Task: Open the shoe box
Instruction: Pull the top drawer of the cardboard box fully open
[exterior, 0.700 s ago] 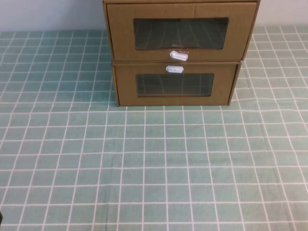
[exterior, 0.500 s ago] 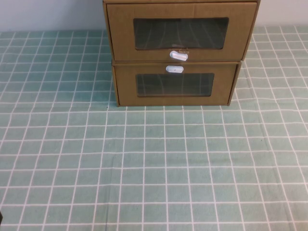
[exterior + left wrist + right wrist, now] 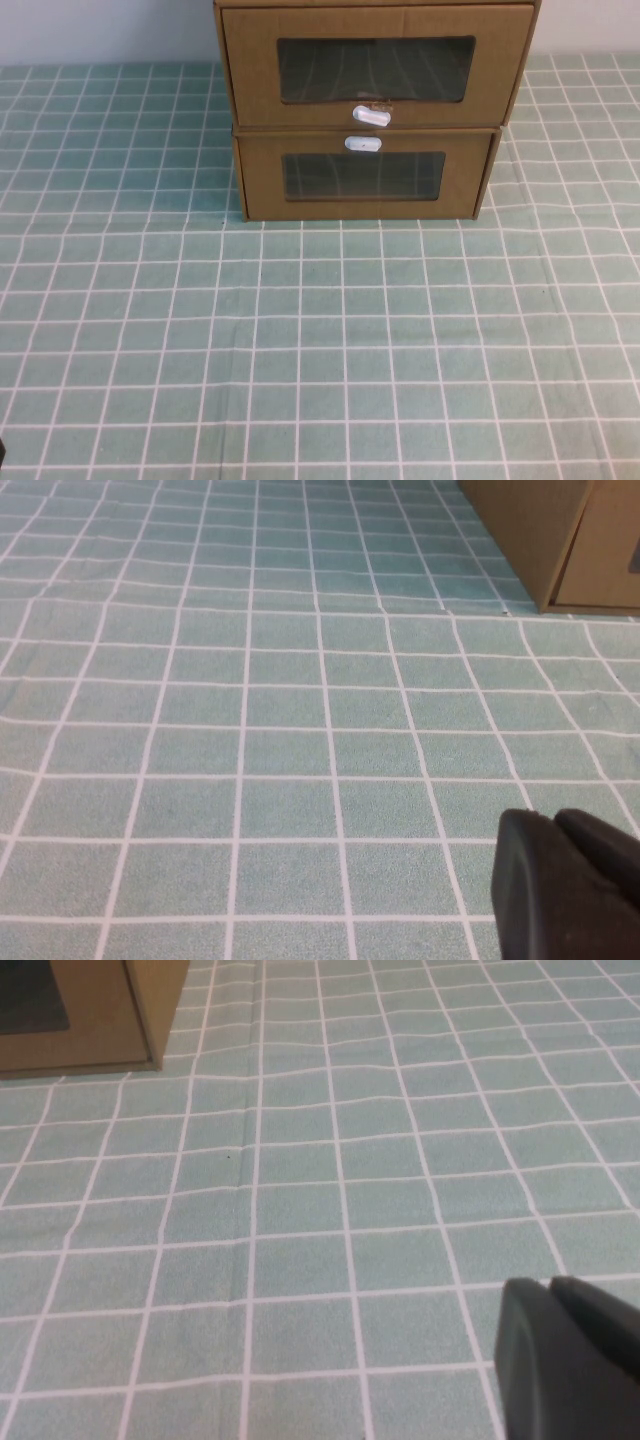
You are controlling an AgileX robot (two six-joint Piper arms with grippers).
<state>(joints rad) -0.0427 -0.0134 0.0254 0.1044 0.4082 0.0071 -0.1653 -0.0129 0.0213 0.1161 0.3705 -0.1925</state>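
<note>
Stacked shoe boxes point(image 3: 300, 120) at the surface's point(image 3: 300, 350) far edge, both closed, white pulls point(image 3: 370, 116) facing the robot for reach. Left gripper point(image 3: 553, 822) and right gripper point(image 3: 548, 1286) hang low toward the near edge, jaws together, well apart from the boxes.

Upper shoe box point(image 3: 375, 65) sits on lower shoe box point(image 3: 365, 175); both on the table point(image 3: 300, 350), well ahead of the fingers of left gripper point(image 3: 553, 818) and right gripper point(image 3: 548, 1285).
</note>
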